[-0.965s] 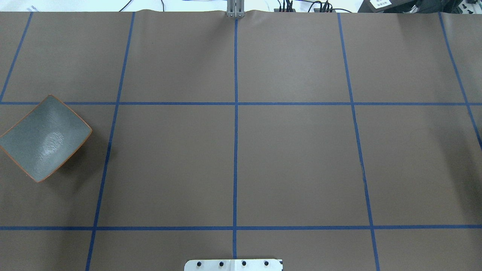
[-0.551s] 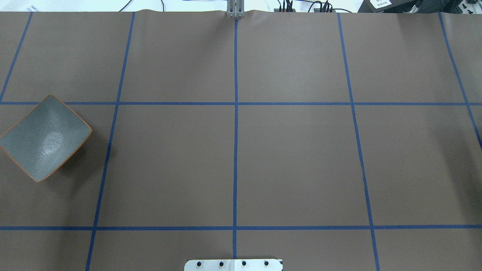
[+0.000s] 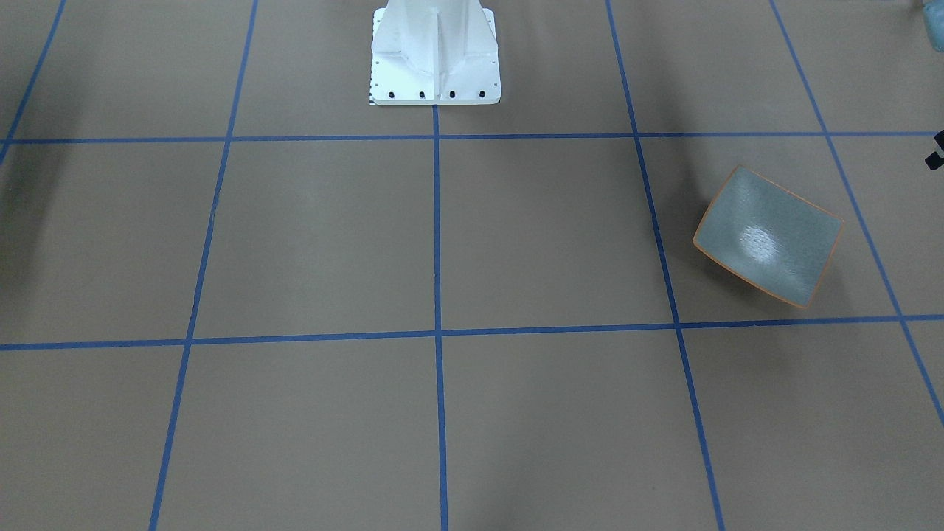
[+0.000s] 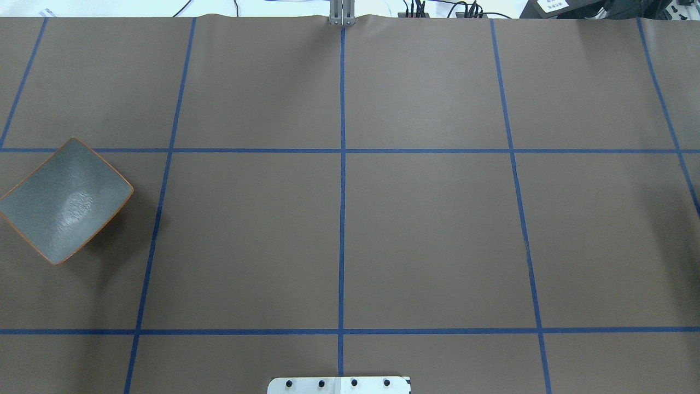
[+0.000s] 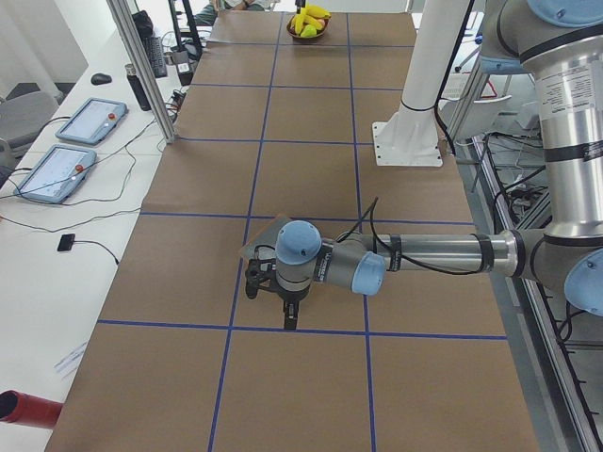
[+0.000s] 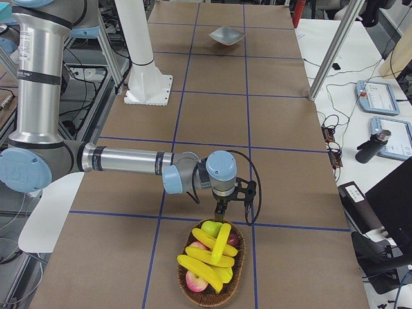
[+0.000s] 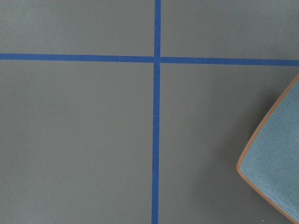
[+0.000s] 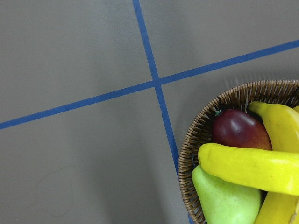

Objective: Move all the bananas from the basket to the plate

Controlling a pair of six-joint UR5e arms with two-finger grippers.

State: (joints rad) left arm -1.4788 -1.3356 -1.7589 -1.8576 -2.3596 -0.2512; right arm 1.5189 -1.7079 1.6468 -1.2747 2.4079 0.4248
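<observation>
The plate (image 4: 65, 200) is seen lying bare on the brown counter (image 4: 426, 230) at the end on the robot's left, turned cornerwise to the blue tape (image 4: 342, 230) grid. The left gripper (image 5: 288, 318) is held pointing down just beside the plate, which is largely hidden behind that arm in the left side view. Its jaws are wide apart.

At the opposite end, the bananas (image 6: 203, 257) are piled in a wicker basket (image 8: 196, 135) together with a red apple (image 8: 240, 128) and a green pear (image 8: 224, 196). The right gripper (image 6: 221, 211) is held above the basket's far rim. One banana (image 6: 221, 243) is seen lying across the top of the other fruit, well below the gripper. The jaws are wide open, not clamped on it.
</observation>
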